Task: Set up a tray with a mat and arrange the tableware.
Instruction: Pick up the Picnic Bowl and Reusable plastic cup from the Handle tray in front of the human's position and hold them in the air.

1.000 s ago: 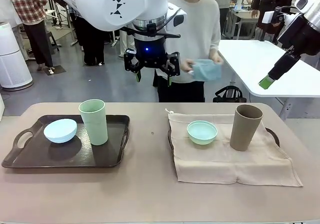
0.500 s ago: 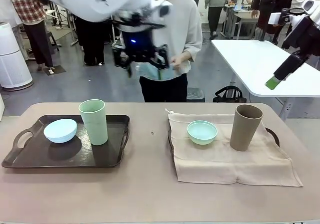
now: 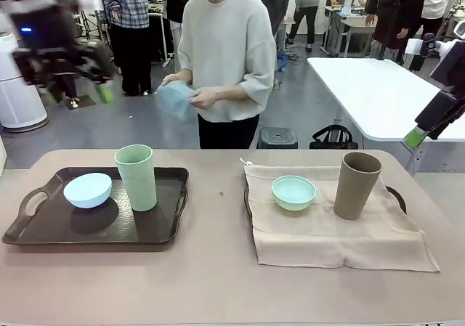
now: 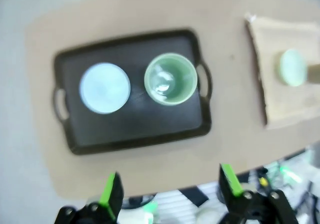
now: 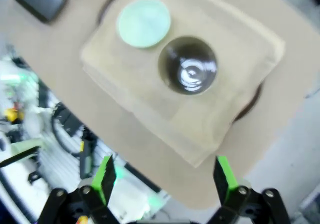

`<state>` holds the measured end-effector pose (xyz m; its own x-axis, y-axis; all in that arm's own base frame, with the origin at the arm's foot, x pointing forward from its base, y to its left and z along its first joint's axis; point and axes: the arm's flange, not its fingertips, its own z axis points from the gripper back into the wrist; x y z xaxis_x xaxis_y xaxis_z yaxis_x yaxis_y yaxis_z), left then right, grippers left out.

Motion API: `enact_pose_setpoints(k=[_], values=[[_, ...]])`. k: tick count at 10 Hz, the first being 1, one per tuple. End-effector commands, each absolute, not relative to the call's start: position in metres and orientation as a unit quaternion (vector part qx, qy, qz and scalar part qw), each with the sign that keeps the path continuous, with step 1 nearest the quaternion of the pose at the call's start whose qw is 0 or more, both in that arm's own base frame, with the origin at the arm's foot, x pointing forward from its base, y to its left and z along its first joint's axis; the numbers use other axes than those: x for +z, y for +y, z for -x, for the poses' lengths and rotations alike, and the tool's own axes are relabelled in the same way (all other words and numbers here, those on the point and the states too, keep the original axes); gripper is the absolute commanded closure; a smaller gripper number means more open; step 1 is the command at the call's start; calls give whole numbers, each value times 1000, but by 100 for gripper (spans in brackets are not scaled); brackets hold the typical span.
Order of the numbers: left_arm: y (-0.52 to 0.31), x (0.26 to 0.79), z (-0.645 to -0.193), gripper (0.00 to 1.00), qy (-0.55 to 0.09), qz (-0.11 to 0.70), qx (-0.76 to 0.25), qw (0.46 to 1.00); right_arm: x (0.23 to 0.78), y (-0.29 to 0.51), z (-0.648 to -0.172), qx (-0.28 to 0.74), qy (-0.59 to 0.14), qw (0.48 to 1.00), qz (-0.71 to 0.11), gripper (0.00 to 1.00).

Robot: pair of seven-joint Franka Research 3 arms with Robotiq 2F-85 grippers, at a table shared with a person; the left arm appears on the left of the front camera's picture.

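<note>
Left wrist view looks down from high over the bare tray (image 4: 135, 130). The left gripper (image 4: 169, 186) hangs well above that tray, its two fingers wide apart with nothing in them. On the bare tray sit the pale blue bowl (image 3: 87, 189) and, just to its right, the pale green cup (image 3: 136, 177), standing up. No mat lies under them. Behind the bare tray, across the table, a person holds a folded blue cloth (image 3: 174, 99) in both hands. Right of the bare tray, well apart from it, is the covered tray (image 3: 397, 194) with a tan mat (image 3: 334, 242) spread over it. On the mat stand the mint green bowl (image 3: 293, 192) and the brown cup (image 3: 357, 184). The right gripper (image 5: 162, 176) hangs high over that side, fingers wide apart and empty too.

I think the job is about half done. The right side looks ready, and the bare tray needs a mat under its bowl and cup. Count: two trays, two bowls, two cups, one mat laid down, one cloth in hand.
</note>
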<state>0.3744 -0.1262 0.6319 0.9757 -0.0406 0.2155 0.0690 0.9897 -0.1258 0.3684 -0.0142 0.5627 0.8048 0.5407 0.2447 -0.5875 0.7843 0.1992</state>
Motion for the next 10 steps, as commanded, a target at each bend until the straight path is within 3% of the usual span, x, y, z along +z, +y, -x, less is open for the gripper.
enact_pose_setpoints(k=[1, 4, 5, 6, 10], values=[[-80, 622, -348, 0, -119, 136, 13, 983, 586, -44, -360, 262, -73, 926, -260, 0], [-25, 599, -321, 0, -135, 253, 39, 957, 608, -124, -347, 158, -129, 895, -396, 0], [-13, 583, -322, 0, -136, 282, 51, 948, 603, -140, -344, 143, -129, 893, -408, 0], [-31, 617, -330, 0, -118, 202, 49, 971, 596, -141, -339, 183, -127, 908, -354, 0], [-31, 617, -330, 0, -118, 202, 49, 971, 609, -135, -333, 168, -123, 903, -376, 0]])
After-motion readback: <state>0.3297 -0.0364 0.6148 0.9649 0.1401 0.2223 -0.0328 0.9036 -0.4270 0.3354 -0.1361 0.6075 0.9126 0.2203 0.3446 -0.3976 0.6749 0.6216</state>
